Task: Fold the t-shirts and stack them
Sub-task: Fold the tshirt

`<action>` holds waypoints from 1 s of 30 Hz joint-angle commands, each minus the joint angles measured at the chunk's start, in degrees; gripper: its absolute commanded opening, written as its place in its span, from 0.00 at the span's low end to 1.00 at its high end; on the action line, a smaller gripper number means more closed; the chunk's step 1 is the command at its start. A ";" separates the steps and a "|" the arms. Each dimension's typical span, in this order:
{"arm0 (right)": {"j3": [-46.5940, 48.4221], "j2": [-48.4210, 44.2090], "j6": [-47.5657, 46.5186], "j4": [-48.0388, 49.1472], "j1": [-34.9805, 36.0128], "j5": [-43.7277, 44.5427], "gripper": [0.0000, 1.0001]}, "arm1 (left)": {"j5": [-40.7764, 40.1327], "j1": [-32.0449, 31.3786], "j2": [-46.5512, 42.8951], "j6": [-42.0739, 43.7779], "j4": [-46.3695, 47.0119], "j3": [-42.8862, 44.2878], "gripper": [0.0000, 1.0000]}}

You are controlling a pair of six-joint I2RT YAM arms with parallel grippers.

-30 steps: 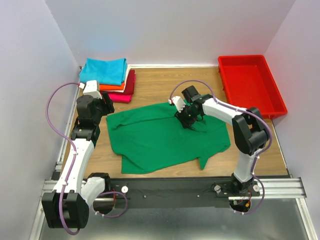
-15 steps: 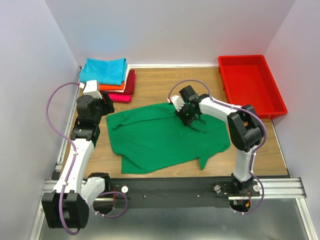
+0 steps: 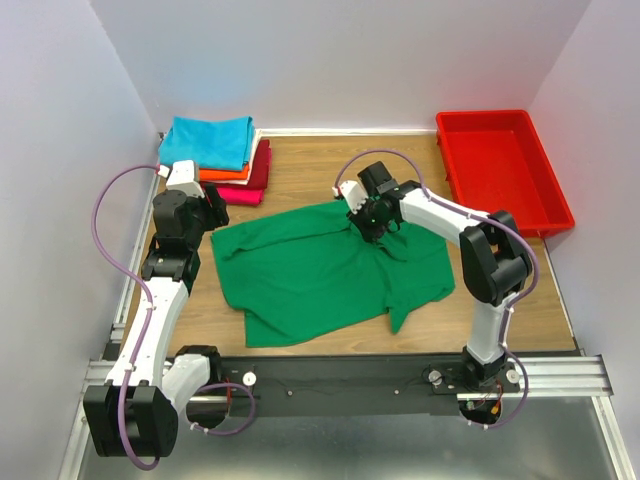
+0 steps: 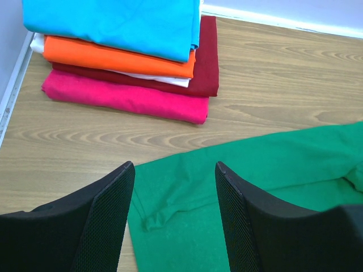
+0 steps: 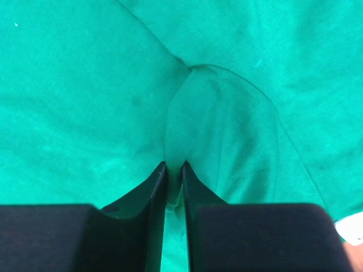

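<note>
A large green t-shirt [image 3: 310, 275] lies spread and rumpled on the wooden table. My right gripper [image 3: 368, 226] is shut on a pinched fold of the green t-shirt [image 5: 227, 130] near its upper right part, lifting it into a ridge. My left gripper [image 3: 212, 212] is open and empty, hovering at the shirt's upper left corner [image 4: 187, 192]. Folded t-shirts are stacked at the back left: turquoise [image 3: 208, 140] on top, then orange [image 4: 113, 56], dark red [image 4: 207, 62] and magenta [image 4: 125, 96].
A red plastic tray [image 3: 500, 168] stands at the back right. White walls close the table on three sides. A metal rail [image 3: 350, 375] runs along the near edge.
My right gripper has moved slightly back with the pinched cloth, dragging the shirt's right side and lower right flap inward. The left arm has not moved.
</note>
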 commanded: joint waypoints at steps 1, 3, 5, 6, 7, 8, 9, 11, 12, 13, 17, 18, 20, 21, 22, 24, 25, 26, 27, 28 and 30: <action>1.54 -1.07 0.35 -2.04 0.81 -1.77 0.26 | 1.56 0.29 -0.93 0.76 1.24 -0.44 0.66; 1.27 -0.72 0.27 -2.13 0.81 -1.60 0.30 | 1.64 0.29 -0.93 0.76 1.15 -0.44 0.66; 1.19 -0.37 0.35 -2.21 0.81 -1.77 0.33 | 1.64 0.29 -0.93 0.76 1.24 -0.44 0.66; 1.10 -0.28 0.44 -2.21 0.81 -1.86 0.35 | 1.64 0.29 -0.93 0.76 1.24 -0.44 0.66; 1.10 -0.19 0.44 -2.30 0.81 -1.86 0.35 | 1.64 0.29 -0.93 0.76 1.15 -0.44 0.66; 1.10 -0.11 0.44 -2.30 0.81 -1.77 0.35 | 1.56 0.29 -1.02 0.76 1.23 -0.44 0.66; 1.18 -0.11 0.53 -2.39 0.81 -1.77 0.35 | 1.56 0.29 -1.02 0.76 1.24 -0.44 0.66; 1.27 -0.28 0.53 -2.48 0.81 -1.60 0.33 | 1.64 0.29 -1.02 0.76 1.23 -0.44 0.66; 1.36 -0.37 0.44 -2.39 0.81 -1.60 0.30 | 1.64 0.29 -1.10 0.76 1.24 -0.44 0.66; 1.45 -0.54 0.62 -2.48 0.81 -1.68 0.26 | 1.64 0.29 -1.02 0.76 1.24 -0.44 0.66; 2.58 -1.25 1.06 -2.74 0.81 -2.39 0.04 | 1.73 0.29 -1.02 0.76 1.24 -0.35 0.66; 3.03 -1.42 1.32 -2.92 0.81 -3.43 0.03 | 1.73 0.29 -1.02 0.76 1.24 -0.35 0.66; 4.43 -1.78 1.93 -3.70 0.81 -6.15 0.02 | 1.82 0.29 -0.93 0.76 1.15 -0.44 0.66; 4.96 -1.69 2.11 -4.40 0.81 -7.30 0.01 | 1.65 0.29 -1.10 0.76 1.23 -0.44 0.66; 5.31 -1.69 2.11 -4.76 0.81 -8.53 0.01 | 1.64 0.29 -1.02 0.76 1.24 -0.53 0.66; 5.93 -1.69 2.11 -5.29 0.81 -11.96 0.01 | 1.64 0.29 -0.93 0.76 1.15 -0.44 0.66; 6.02 -1.60 2.02 -5.90 0.81 -13.01 0.01 | 1.64 0.29 -1.02 0.76 1.23 -0.53 0.66; 6.11 -1.25 1.85 -6.17 0.81 -14.68 0.02 | 1.73 0.29 -1.02 0.76 1.24 -0.53 0.66; 6.02 -1.07 1.67 -6.78 0.81 -15.30 0.05 | 1.73 0.29 -1.10 0.76 1.24 -0.53 0.66; 6.11 -0.90 1.06 -7.39 0.81 -15.74 0.08 | 1.73 0.29 -1.02 0.76 1.24 -0.53 0.66; 6.02 -0.02 0.09 -8.54 0.81 -16.88 0.22 | 1.73 0.29 -1.02 0.76 1.23 -0.53 0.66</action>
